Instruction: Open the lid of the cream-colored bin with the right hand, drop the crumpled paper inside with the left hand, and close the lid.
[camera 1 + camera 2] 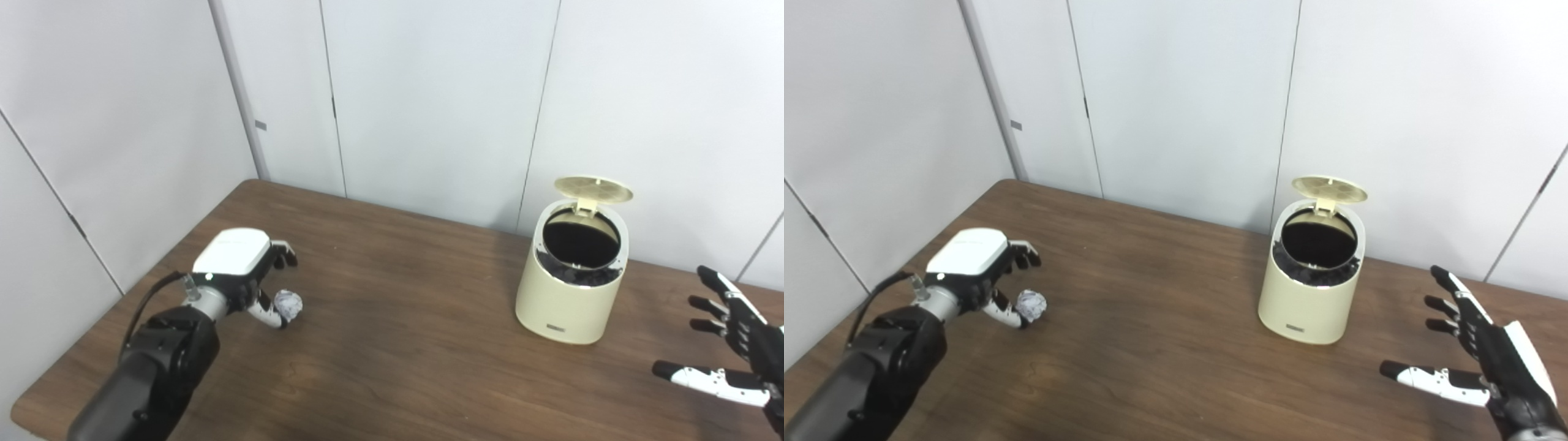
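Left eye view
Bin: we found the cream-colored bin [569,288] standing upright on the tabletop [398,343], right of centre, its lid [593,188] already tipped up on the rear hinge and the dark mouth open.
Paper: the crumpled paper [288,304] lay on the tabletop, well apart from the bin on the left side.
Left hand: the left hand [242,269] hovered over the paper with fingers curled but not closed; the thumb tip was touching or just beside the ball, and nothing was held yet.
Right hand: the right hand [732,349] waited spread and empty at the right edge, near the bin but apart from it.
Step in hand: we judged it to be the grasp of the paper.

Right eye view
Grasp: here the left hand [980,269] had its fingers [1026,257] arched above the crumpled paper [1031,304], with a gap showing between them and the ball.
Advice: we would lower the palm a little and close fingers against thumb around the middle of the ball, since a light wad may roll away from a one-sided push.
Carry: the lift should clear the rim of the cream-colored bin [1307,300] before release over the opening.
Right hand: the right hand [1482,361], fingers apart, left the path to the bin free; the lid [1329,187] stood open unaided, as far as we could tell.
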Available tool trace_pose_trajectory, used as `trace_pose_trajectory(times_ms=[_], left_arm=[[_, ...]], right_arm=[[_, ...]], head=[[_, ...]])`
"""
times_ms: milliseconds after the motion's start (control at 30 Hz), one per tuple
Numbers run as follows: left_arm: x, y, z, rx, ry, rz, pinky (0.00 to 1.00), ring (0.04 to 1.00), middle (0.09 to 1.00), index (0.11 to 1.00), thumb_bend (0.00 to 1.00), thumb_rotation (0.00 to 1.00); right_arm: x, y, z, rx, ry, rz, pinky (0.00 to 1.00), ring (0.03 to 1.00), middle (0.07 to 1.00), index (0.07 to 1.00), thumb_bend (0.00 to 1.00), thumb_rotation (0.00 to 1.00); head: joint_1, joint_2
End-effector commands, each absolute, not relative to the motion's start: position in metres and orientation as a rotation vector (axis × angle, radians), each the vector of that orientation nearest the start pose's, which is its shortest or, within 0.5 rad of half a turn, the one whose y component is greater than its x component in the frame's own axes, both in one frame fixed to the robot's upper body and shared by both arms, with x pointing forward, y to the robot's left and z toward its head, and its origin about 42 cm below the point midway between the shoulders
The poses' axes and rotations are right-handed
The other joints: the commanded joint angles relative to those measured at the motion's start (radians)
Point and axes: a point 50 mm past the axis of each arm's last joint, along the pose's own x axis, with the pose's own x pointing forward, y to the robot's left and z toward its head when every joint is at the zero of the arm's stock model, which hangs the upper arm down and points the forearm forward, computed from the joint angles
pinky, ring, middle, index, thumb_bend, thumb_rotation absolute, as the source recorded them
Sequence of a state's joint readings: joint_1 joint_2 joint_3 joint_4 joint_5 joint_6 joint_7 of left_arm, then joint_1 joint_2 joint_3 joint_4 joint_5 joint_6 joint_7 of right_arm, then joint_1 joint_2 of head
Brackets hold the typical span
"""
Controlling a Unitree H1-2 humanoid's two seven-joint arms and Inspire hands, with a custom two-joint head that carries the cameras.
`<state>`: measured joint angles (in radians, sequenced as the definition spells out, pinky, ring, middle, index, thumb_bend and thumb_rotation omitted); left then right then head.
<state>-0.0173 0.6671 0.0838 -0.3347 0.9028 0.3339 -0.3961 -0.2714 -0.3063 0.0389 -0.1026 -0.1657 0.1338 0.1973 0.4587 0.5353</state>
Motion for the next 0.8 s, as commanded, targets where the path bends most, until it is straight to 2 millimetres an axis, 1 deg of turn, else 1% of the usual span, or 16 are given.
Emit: trace_pose_trajectory(times_ms=[0, 100, 200, 367, 500, 600, 733, 767], left_arm=[[0.281, 0.404, 0.247, 1.527, 0.140, 0.133, 0.54, 0.660, 0.715, 0.720, 0.90, 0.05], [0.283, 0.404, 0.240, 1.525, 0.151, 0.126, 0.55, 0.674, 0.722, 0.719, 0.89, 0.06], [0.285, 0.405, 0.233, 1.533, 0.163, 0.122, 0.55, 0.680, 0.729, 0.719, 0.89, 0.05], [0.286, 0.408, 0.223, 1.535, 0.181, 0.121, 0.54, 0.662, 0.720, 0.716, 0.89, 0.05], [0.285, 0.409, 0.218, 1.528, 0.180, 0.119, 0.50, 0.621, 0.684, 0.703, 0.88, 0.08], [0.285, 0.410, 0.215, 1.520, 0.191, 0.117, 0.49, 0.606, 0.664, 0.691, 0.86, 0.07], [0.286, 0.412, 0.211, 1.532, 0.210, 0.105, 0.49, 0.593, 0.644, 0.675, 0.82, 0.05], [0.286, 0.413, 0.208, 1.531, 0.204, 0.101, 0.47, 0.581, 0.633, 0.662, 0.82, 0.04]], right_arm=[[0.362, -0.266, 0.233, -0.513, -0.295, 0.216, 0.78, 0.880, 0.969, 0.938, 0.77, 0.21], [0.361, -0.266, 0.233, -0.510, -0.294, 0.219, 0.79, 0.883, 0.969, 0.938, 0.77, 0.20], [0.360, -0.266, 0.234, -0.516, -0.292, 0.216, 0.77, 0.878, 0.964, 0.933, 0.78, 0.21], [0.360, -0.267, 0.234, -0.518, -0.294, 0.211, 0.77, 0.876, 0.963, 0.930, 0.79, 0.22], [0.359, -0.267, 0.235, -0.530, -0.297, 0.205, 0.76, 0.871, 0.959, 0.927, 0.79, 0.22], [0.358, -0.266, 0.235, -0.524, -0.290, 0.208, 0.76, 0.875, 0.965, 0.932, 0.78, 0.22], [0.357, -0.267, 0.236, -0.520, -0.290, 0.208, 0.77, 0.877, 0.966, 0.934, 0.78, 0.22], [0.358, -0.267, 0.236, -0.518, -0.291, 0.207, 0.78, 0.877, 0.966, 0.933, 0.78, 0.22]], head=[[-0.001, 0.001], [-0.001, 0.001], [-0.001, 0.004], [0.000, 0.009], [-0.001, 0.010], [-0.003, 0.012], [-0.004, 0.013], [-0.004, 0.013]])
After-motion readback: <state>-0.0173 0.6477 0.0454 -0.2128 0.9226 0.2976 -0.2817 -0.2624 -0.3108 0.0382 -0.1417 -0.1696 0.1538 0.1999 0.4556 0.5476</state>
